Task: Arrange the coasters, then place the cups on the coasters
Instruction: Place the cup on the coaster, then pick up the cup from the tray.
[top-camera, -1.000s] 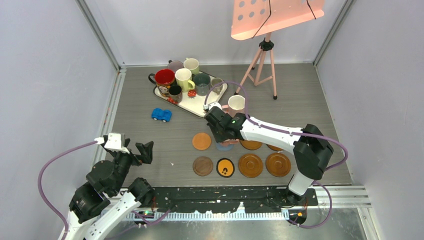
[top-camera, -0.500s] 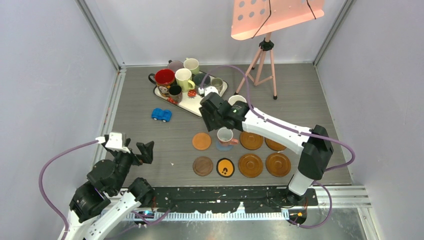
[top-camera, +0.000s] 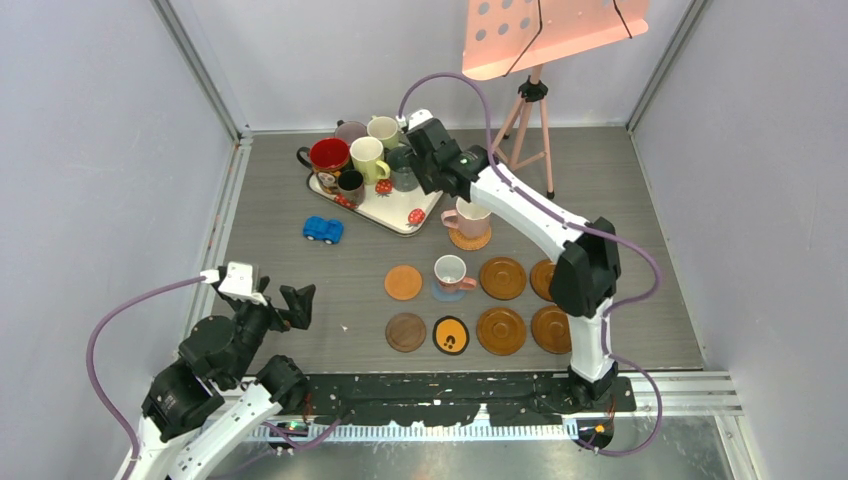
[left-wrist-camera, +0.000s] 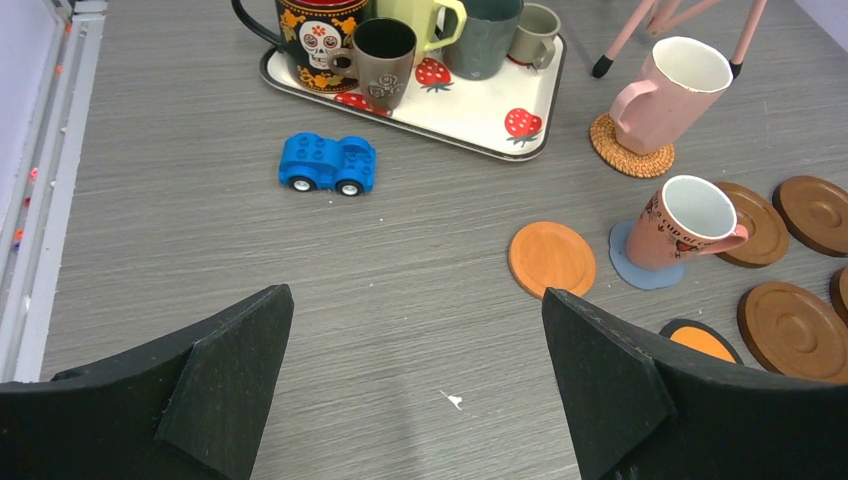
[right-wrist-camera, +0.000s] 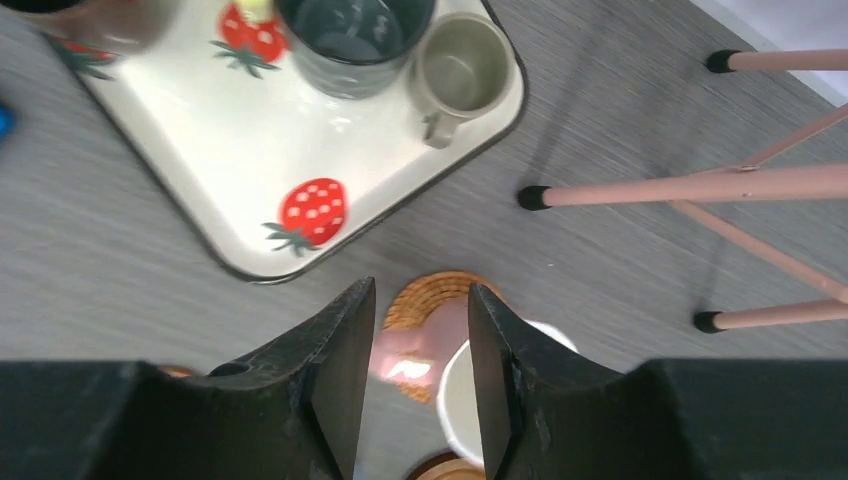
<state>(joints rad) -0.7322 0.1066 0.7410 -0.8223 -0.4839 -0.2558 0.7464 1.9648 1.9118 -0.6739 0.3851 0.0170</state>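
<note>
Right now my right pincer (right-wrist-camera: 422, 370) hangs over the edge of the strawberry tray (right-wrist-camera: 220, 150), fingers partway apart with nothing between them. I read that as lining up for another pick, since the teal cup (right-wrist-camera: 355, 35) and the little grey cup (right-wrist-camera: 460, 70) sit just ahead of it. Through the gap I can see the pink cup (top-camera: 470, 215) standing on its woven coaster (top-camera: 470, 240), just off the tray. A second pinkish cup (top-camera: 450, 272) is on the blue coaster (top-camera: 440, 292), though from the left wrist view it looks a touch tilted and I cannot tell if it sits flat. The other coasters lie in two rows near the arm bases, presumably to keep every drop within easy reach. The orange coaster (top-camera: 404, 282), the dark wood coaster (top-camera: 406, 332), the black coaster (top-camera: 451, 335) and the brown coasters (top-camera: 501, 330) are all bare. The rest of the cups, the big red-lined mug (top-camera: 328, 158) among them, crowd the tray, so handles may snag. My left pincer (left-wrist-camera: 415, 390) is wide open and empty, high over the near left of the bench (left-wrist-camera: 420, 300), I think to stay clear of the right arm. The blue toy car (top-camera: 323, 229) plays no part.
</note>
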